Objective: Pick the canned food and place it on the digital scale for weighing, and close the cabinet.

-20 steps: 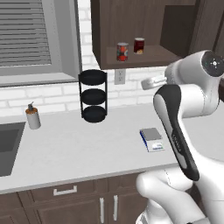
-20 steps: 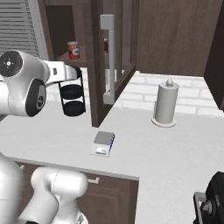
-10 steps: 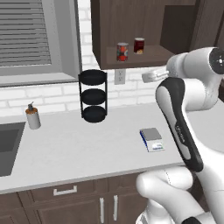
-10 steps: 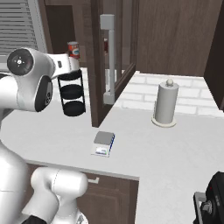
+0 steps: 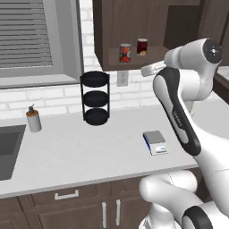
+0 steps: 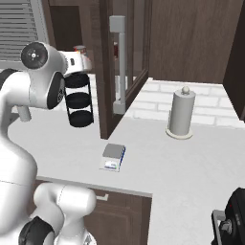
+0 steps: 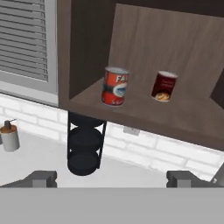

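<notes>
Canned food (image 7: 115,86): bright red can with silver rims, upright on the bottom shelf of the open cabinet (image 5: 134,31), toward the shelf's front left; seen also from the left base (image 5: 125,53). Maroon can (image 7: 164,86): upright on the same shelf, to the right of the red can and further back, well apart from it. Cabinet door (image 6: 125,67): swung wide open over the worktop (image 5: 89,147), its long vertical silver bar handle (image 6: 118,64) facing the right base camera. Digital scale (image 5: 155,142): flat on the worktop near its front edge, grey plate bare, white-and-blue edge toward the robot; also at (image 6: 113,157). Tool (image 7: 111,178): fingers wide apart, nothing between them, raised in front of the shelf and aimed at the two cans. Black three-tier stand (image 5: 95,98): on the worktop below the cabinet, against the white brick wall. Soap dispenser (image 5: 33,119): left of the stand, beside the sink. Paper towel roll (image 6: 181,114): upright on the worktop, right of the open door.
</notes>
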Tool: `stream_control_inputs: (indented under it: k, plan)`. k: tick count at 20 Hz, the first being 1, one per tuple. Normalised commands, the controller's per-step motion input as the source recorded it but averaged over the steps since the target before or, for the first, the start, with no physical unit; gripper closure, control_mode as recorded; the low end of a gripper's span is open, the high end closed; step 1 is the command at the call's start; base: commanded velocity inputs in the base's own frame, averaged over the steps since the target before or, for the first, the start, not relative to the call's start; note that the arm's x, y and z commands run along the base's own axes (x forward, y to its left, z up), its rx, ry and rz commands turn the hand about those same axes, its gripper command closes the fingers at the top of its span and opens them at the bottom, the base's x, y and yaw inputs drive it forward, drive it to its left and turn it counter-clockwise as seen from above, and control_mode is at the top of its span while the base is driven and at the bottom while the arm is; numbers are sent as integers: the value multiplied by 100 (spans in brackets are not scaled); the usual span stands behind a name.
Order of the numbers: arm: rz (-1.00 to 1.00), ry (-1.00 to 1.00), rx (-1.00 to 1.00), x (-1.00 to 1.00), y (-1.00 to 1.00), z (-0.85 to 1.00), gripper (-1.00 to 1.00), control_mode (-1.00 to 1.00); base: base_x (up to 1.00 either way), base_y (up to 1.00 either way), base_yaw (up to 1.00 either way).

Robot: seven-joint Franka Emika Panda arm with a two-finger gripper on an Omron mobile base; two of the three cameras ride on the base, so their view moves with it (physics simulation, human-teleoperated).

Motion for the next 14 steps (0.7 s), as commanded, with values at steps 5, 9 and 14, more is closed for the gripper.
stream_control_inputs:
  k: [5, 9, 14]
  plan:
    - [0, 9, 0, 39, 0, 15, -100, -100, 0, 0, 0]
    - [0, 3, 0, 31, 0, 3, -100, -100, 0, 0, 0]
    - [0, -9, 0, 11, 0, 0, -100, -100, 0, 0, 0]
